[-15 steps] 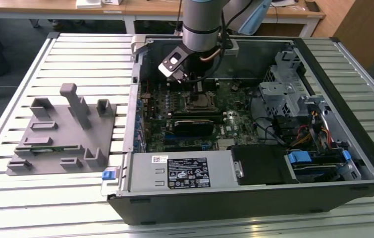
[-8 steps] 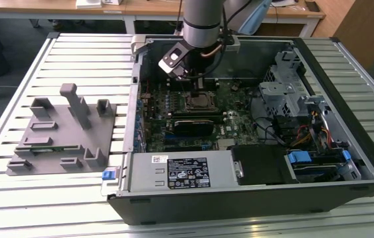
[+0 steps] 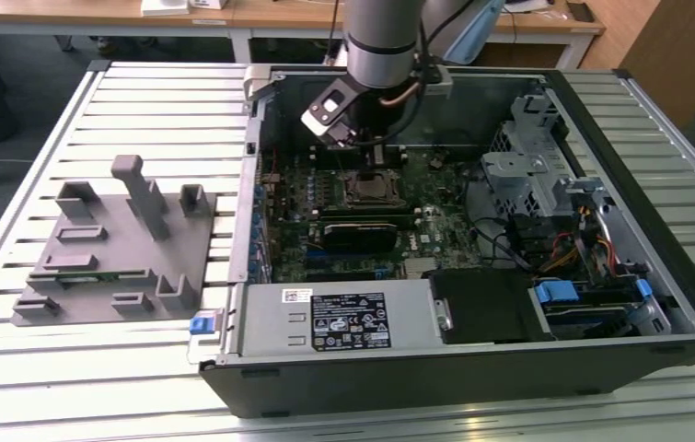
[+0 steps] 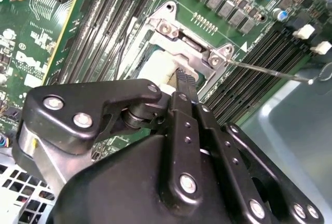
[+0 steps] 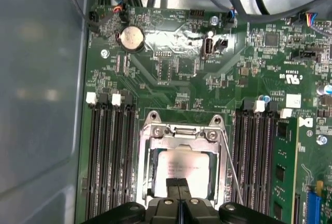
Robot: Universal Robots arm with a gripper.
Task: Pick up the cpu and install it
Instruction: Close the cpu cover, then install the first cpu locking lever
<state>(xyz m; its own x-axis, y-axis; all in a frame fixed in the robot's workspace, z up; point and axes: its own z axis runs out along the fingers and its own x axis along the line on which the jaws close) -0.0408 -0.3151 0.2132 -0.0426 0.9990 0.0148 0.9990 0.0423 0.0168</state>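
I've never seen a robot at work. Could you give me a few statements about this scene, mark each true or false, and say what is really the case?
1. The gripper hangs over the grey fixture. False: it is down inside the computer case, at the socket on the green board.
2. The cpu lies within the metal socket frame. True.
3. A round silver battery sits on the board. True.
4. The grey fixture stands inside the case. False: it stands on the slatted table, at the exterior view's left of the case.
5. The case is closed up. False: its side is open and the board shows.
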